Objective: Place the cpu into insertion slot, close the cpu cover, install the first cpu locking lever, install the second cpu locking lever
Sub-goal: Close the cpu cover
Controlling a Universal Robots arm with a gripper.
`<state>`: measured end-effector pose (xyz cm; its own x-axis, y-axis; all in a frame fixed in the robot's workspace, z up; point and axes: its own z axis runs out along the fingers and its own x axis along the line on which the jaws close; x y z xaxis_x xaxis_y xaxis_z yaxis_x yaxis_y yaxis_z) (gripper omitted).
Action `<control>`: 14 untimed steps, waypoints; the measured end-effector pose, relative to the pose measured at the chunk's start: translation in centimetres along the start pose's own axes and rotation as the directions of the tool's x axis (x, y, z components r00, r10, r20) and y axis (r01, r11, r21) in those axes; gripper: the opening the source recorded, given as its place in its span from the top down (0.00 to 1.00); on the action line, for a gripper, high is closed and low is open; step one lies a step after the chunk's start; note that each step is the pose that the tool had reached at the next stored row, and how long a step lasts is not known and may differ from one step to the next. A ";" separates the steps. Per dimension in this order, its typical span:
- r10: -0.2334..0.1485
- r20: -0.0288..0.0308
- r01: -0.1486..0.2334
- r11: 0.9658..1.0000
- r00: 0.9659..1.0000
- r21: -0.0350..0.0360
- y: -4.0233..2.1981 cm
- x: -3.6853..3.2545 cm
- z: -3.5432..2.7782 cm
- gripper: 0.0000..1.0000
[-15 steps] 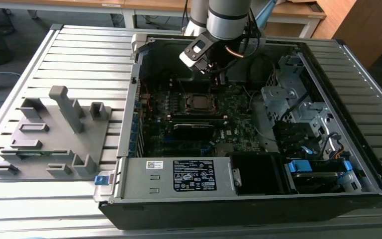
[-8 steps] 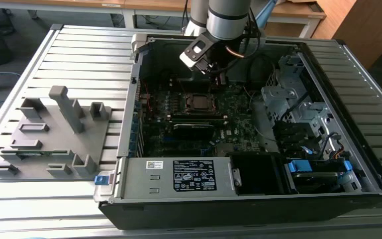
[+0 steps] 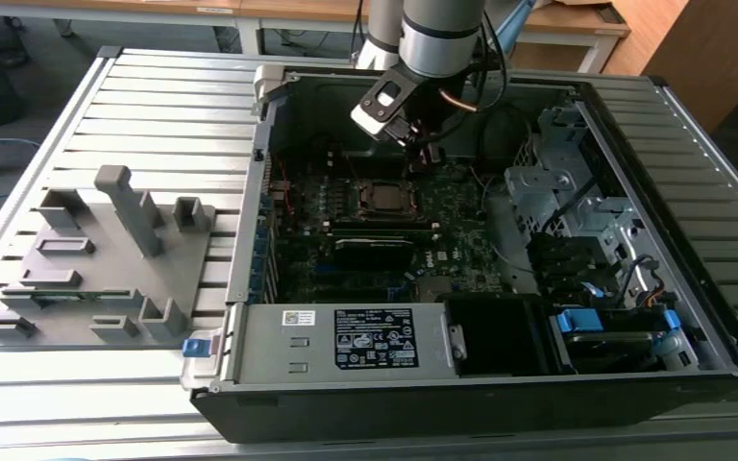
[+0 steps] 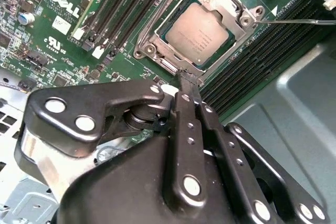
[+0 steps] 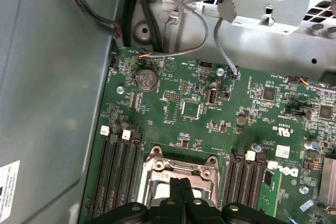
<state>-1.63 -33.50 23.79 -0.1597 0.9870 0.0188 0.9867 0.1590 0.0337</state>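
Downward, gripper (image 4: 184,80) tilts beside cpu cover (image 4: 229,9).

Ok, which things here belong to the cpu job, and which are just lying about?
Job: cpu, cover around it, thin lever, tool beside the cover.
Lying about: grey rack, label plate, coin battery, memory slots, cables.

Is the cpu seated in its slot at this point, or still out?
In. In the second wrist view the cpu lies flat inside the slot, with the silvery cover frame lying around its edges.
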 end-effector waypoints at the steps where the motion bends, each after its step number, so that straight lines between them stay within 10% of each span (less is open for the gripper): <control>1: 0.000 0.000 0.000 1.000 1.000 0.000 0.00 0.00 0.00 0.89; 14: -0.152 -0.005 0.152 0.988 0.988 0.003 0.00 0.00 0.07 0.89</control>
<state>-1.63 -33.50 23.73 -0.3084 0.9511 0.0187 0.9509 0.3077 0.0336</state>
